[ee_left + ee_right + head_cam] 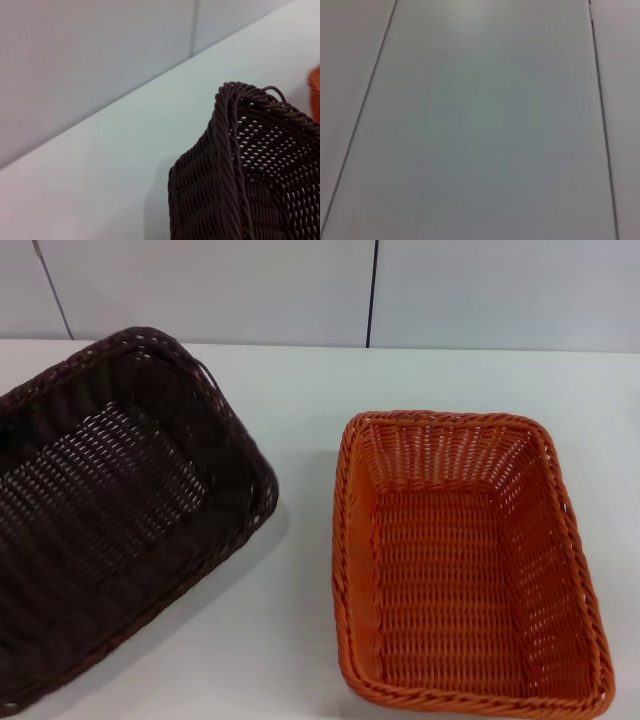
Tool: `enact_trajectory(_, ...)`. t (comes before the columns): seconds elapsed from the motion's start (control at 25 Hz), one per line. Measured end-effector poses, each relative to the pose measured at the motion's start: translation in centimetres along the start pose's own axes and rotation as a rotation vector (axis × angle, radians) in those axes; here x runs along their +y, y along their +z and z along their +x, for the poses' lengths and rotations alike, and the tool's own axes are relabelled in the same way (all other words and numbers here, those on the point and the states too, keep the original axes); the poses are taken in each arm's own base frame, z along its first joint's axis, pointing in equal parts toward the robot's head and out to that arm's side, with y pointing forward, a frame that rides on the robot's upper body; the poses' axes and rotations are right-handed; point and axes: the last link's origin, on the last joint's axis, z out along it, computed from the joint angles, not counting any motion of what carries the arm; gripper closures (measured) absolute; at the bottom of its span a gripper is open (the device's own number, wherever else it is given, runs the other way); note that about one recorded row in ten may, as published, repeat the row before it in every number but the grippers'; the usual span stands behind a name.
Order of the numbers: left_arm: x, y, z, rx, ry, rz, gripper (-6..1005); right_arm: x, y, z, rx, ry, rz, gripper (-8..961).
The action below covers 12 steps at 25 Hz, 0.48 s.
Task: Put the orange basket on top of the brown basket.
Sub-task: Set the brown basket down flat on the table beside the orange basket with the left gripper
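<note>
The orange basket (470,560) lies flat and empty on the white table at the right of the head view. The brown basket (110,500) sits at the left, turned at an angle, its near end cut off by the picture's edge. A gap of bare table separates the two. In the left wrist view a corner of the brown basket (250,170) fills the near side, and a sliver of the orange basket (315,82) shows at the edge. The left gripper holds the brown basket's rim at the left edge of the head view; the right gripper appears in no view.
The white table (300,570) runs back to a pale panelled wall (370,290) with dark vertical seams. The right wrist view holds only a plain grey panelled surface (480,120) with thin seams.
</note>
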Motion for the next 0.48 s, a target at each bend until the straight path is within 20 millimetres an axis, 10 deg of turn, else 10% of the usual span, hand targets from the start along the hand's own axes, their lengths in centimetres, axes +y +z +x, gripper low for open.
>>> enact_trajectory(0.48, -1.3, -1.0, 3.7, -0.046, 0.453, -0.202, 779, -2.8, -6.7, 0.6, 0.062, 0.019, 0.132, 239)
